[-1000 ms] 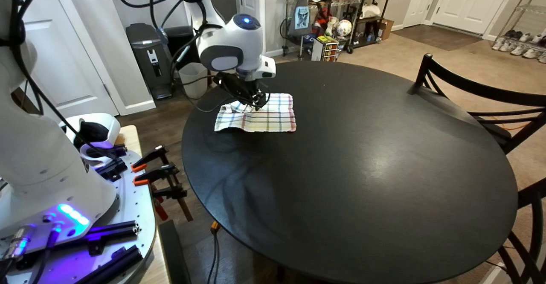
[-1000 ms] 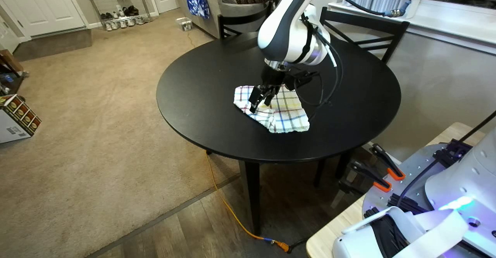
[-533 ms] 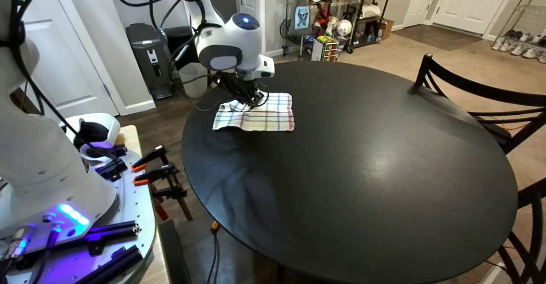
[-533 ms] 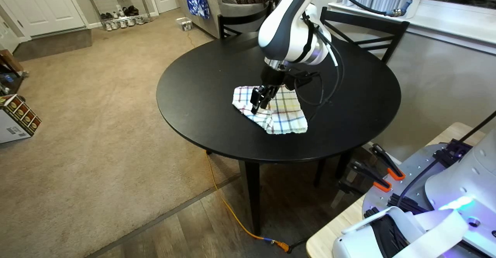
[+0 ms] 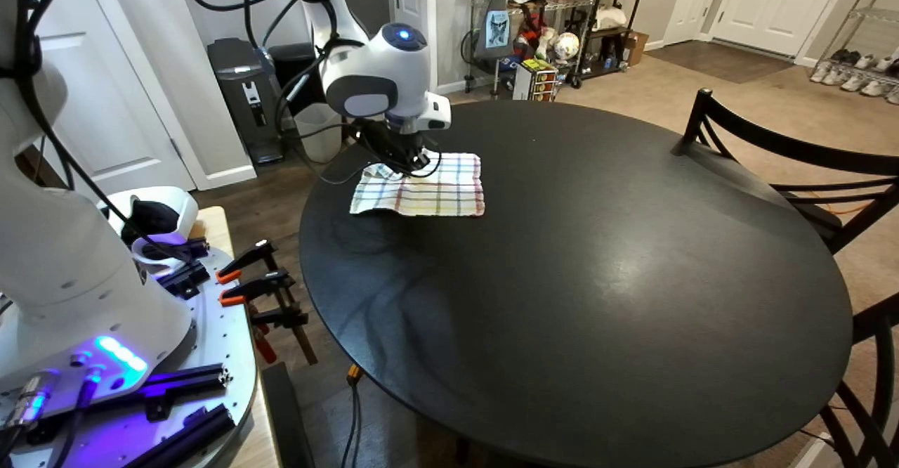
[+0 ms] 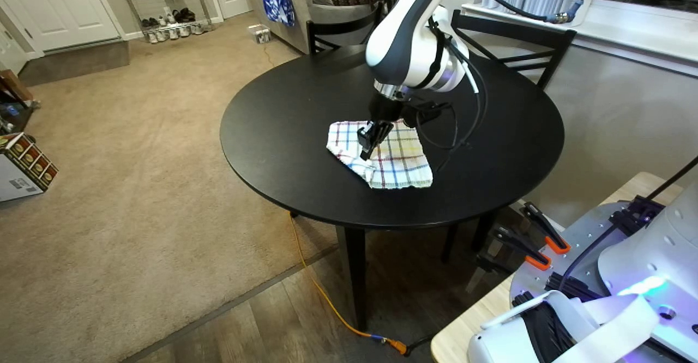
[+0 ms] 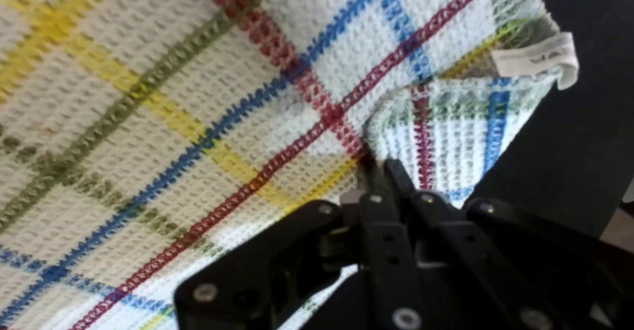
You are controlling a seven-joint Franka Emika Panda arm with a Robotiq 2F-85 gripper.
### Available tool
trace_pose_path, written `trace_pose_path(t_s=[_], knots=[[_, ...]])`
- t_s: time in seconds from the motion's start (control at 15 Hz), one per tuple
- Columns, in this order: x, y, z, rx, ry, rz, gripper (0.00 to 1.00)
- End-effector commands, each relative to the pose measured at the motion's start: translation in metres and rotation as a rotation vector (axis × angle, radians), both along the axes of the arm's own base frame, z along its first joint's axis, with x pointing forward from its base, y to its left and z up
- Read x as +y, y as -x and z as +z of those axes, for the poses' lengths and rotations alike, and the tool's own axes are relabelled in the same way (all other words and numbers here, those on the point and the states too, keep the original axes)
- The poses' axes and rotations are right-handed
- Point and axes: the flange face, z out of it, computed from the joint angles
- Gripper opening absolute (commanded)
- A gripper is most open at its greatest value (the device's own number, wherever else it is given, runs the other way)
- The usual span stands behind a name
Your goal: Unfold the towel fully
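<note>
The white checked towel lies mostly spread on the round black table, one corner folded back so that side runs diagonally. In the wrist view this folded flap covers part of the towel, and a white label sticks out at the edge. My gripper points down at the flap's inner edge, its fingertips drawn together with the cloth edge running in between them. It appears to pinch the towel there, though the tips are dark and blurred. In an exterior view the gripper partly hides the towel.
Dark cables loop beside the wrist over the table. Black chairs stand against the table's rim. Clamps with orange pads and a white headset are by the robot's base.
The gripper's fingers have come together, from apart to nearly touching. The towel has shifted slightly, and the flap's edge has moved a little near the fingertips. The arm has hardly moved.
</note>
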Motion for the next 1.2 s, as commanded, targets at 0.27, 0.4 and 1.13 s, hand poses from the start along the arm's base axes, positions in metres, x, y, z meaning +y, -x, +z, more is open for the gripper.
trace_pose_path(t_s=[0.27,0.4,1.13], knots=[[0.001,0.009,0.003,-0.012,0.001,0.031,0.0],[0.01,0.013,0.012,-0.011,-0.037,0.052,0.0],[0.064,0.062,0.018,0.113,-0.182,0.175,0.26]])
